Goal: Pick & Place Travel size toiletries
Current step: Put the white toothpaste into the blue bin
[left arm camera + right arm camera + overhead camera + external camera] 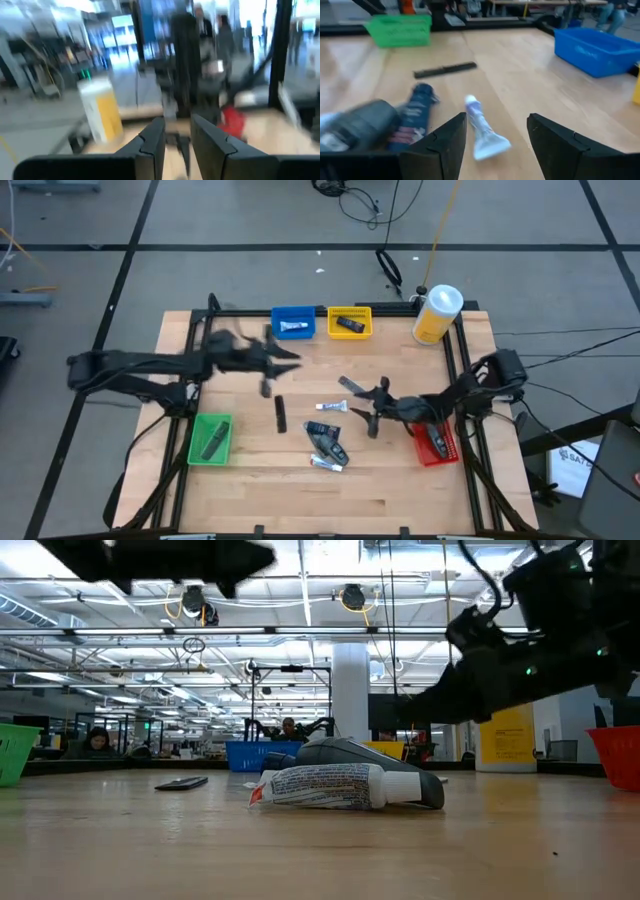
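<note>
Right gripper [495, 137] hovers low with its jaws apart, nothing between them, lined up on a small white tube [482, 127] lying flat mid-table beside the dark toiletries. It looks light, squishy and a bit slick, so I'd pinch it across the middle. Left gripper [177, 145] is up near the blue bin [293, 322], jaws narrowly apart, seemingly empty.

Bright ceiling strip lights glare in the low view; both wrist views smear with motion blur.
</note>
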`<state>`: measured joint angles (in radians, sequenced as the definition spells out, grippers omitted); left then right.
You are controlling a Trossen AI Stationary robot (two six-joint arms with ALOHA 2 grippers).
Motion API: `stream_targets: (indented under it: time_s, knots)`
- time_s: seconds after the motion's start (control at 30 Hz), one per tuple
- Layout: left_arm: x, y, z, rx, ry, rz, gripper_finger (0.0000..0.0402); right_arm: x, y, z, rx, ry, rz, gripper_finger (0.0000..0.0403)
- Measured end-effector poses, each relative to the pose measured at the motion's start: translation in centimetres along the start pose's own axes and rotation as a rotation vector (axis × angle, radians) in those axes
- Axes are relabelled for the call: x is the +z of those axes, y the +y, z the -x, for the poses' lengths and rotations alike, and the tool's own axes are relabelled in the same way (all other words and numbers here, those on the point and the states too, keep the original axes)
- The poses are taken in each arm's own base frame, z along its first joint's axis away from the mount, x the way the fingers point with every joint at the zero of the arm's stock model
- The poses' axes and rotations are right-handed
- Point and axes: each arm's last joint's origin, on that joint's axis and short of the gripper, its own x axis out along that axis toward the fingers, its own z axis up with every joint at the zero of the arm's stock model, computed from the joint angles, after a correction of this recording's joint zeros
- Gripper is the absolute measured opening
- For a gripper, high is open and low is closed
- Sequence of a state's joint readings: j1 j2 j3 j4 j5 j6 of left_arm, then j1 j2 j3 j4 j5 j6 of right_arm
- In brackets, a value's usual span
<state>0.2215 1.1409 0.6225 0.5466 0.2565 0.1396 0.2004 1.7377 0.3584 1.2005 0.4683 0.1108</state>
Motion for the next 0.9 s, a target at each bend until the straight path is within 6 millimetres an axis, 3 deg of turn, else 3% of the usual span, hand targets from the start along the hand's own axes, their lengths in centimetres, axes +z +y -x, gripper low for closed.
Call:
stream_targets:
  time_s: [0.23,0.5,0.67,0.9]
  knots:
    - [-6.8,0.2,-6.0,-0.032,0.378,0.037,0.0093,-0.6,-1.0,-0.4,-0.043,0.029,0.000,0.0199]
    - [-13.0,-2.3,-9.0,-0.204,0.569,0.119,0.0093,-1.0,-1.2,-0.2,-0.046,0.056,-0.013,0.0199]
    - [-15.1,-4.4,-10.1,-0.175,0.580,0.156,0.0093,-1.0,-1.2,-0.2,-0.047,0.059,-0.019,0.0199]
    - [-16.8,-5.7,-10.6,0.022,0.613,0.149,0.0093,-1.0,-1.2,-0.2,-0.046,0.061,-0.025,0.0199]
